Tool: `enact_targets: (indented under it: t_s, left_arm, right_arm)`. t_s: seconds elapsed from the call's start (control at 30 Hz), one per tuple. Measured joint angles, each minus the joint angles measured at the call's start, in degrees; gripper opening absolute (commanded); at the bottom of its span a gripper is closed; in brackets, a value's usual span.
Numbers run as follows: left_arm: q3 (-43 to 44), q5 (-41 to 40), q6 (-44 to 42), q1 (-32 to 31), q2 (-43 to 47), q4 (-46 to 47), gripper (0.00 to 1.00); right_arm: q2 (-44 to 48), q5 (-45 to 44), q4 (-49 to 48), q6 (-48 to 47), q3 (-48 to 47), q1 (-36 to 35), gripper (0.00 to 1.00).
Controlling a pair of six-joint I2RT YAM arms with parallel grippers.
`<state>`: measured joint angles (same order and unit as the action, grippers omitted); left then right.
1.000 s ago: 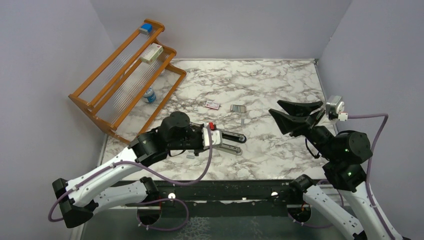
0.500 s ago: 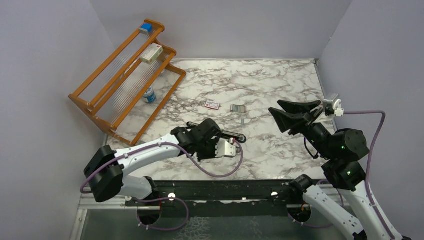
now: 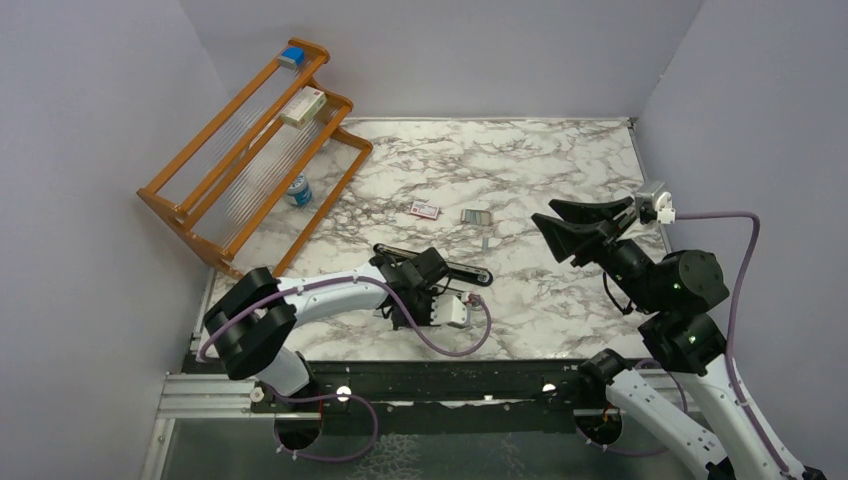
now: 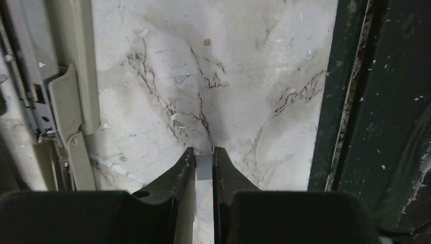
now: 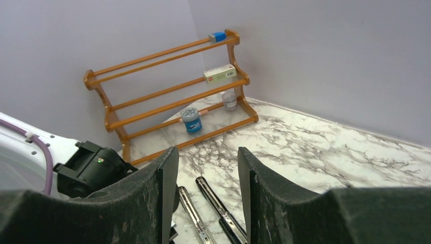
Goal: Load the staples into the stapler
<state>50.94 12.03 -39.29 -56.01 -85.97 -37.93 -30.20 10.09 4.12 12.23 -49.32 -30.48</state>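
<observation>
Well, counting first: I have two pincers, and on the marble tabletop [image 3: 560, 160] I see one black stapler [image 3: 465, 271], one red-and-white packet [image 3: 425, 209], one grey tray [image 3: 476, 216] just right of that packet, and one loose silver sliver [image 3: 484, 241] lying just nearer than the tray. My left pincer [image 3: 398, 312] points straight down close to the near edge. In its wrist view the fingers [image 4: 178, 173] are drawn narrowly together on one small pale strip of staples [image 4: 203, 168], which sits pinched between the tips against the marble. The stapler lies opened out just beyond that pincer, toward the far side, with my left arm crossing over part of it. From the right wrist it shows as two long slim parts side by side, and their near ends are cut off behind my own fingers. My right pincer [image 3: 545, 212] hangs high above the right side of the tabletop, well apart from everything, jaws part open and holding nothing. One wooden rack [image 3: 215, 165] leans in the far left corner. It carries one small blue block [image 3: 291, 56], one white-and-red box [image 3: 303, 106], one blue jar [image 5: 192, 119] with a grey lid and one small pale jar [image 5: 229, 99]. A hinged grey metal part [image 4: 63, 101] with a spring runs along the left edge of the left wrist view. It is cut off there, and I cannot tell for certain what it belongs to.
</observation>
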Motion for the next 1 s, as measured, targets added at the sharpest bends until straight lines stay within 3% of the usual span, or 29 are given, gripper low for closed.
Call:
enact_targets:
  t_s: [0.13,0.5,0.8,1.0]
  left_arm:
    - [0.00,-0.61,-0.42,-0.11,-3.89,0.22,0.13]
    - [1.31,-2.54,-0.22,-0.85,-5.38,-0.15,0.60]
    - [7.13,-2.47,0.79,-0.85,-2.16,-0.35,0.63]
    - [8.98,-2.54,2.27,-0.85,8.31,4.79,0.63]
  right_arm:
    - [-0.39,0.00,0.28,0.07,0.00,0.00,0.50]
    - [-0.13,-1.25,2.29,0.24,0.00,0.00,0.50]
    - [-3.04,-10.27,4.52,3.89,0.55,0.00,0.50]
    - [-14.97,-16.15,9.49,4.92,0.26,0.00,0.53]
